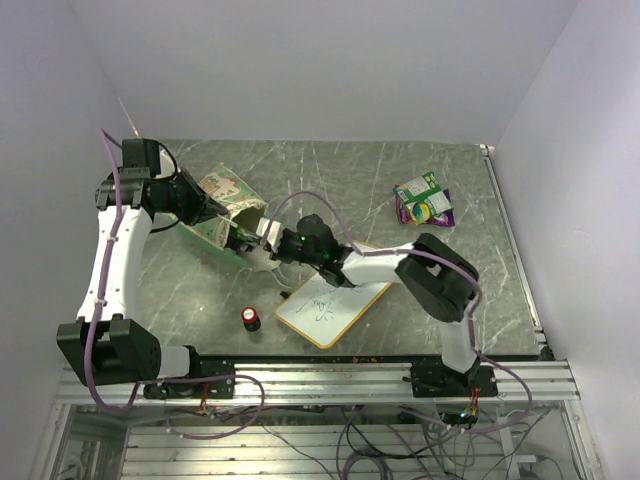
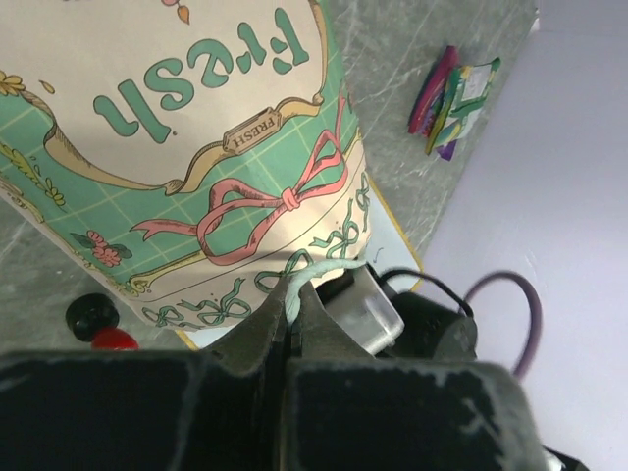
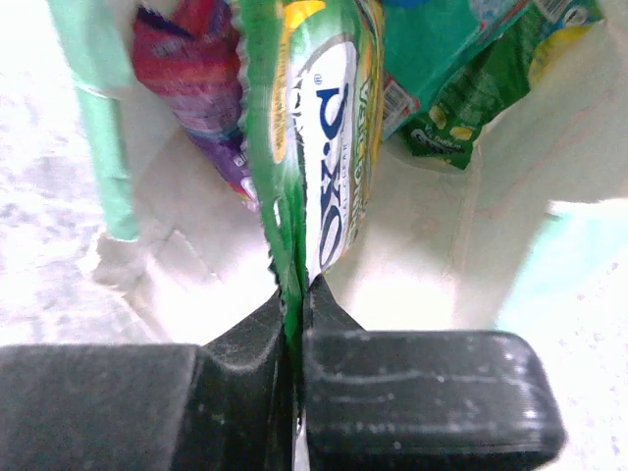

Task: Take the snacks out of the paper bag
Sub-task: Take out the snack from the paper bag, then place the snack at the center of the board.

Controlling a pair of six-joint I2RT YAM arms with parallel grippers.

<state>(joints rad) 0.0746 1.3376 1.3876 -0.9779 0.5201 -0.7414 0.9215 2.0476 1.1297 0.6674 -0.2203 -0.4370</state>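
The green paper bag (image 1: 228, 200) lies on its side at the left, its mouth facing right. My left gripper (image 2: 291, 299) is shut on the bag's pale string handle (image 2: 314, 265), just below the patterned side of the paper bag (image 2: 196, 147). My right gripper (image 3: 296, 299) is inside the bag and shut on the edge of a green-and-white snack packet (image 3: 319, 137). A purple packet (image 3: 201, 78) and another green packet (image 3: 461, 98) lie deeper in, against the cream lining (image 3: 412, 265). In the top view my right gripper (image 1: 246, 238) is at the bag's mouth. Several snacks (image 1: 423, 200) lie piled at the far right.
A wood-framed whiteboard (image 1: 335, 300) lies under my right forearm near the front edge. A small black cylinder with a red cap (image 1: 250, 318) stands left of it. The pile of packets (image 2: 453, 98) also shows in the left wrist view. White walls close in both sides.
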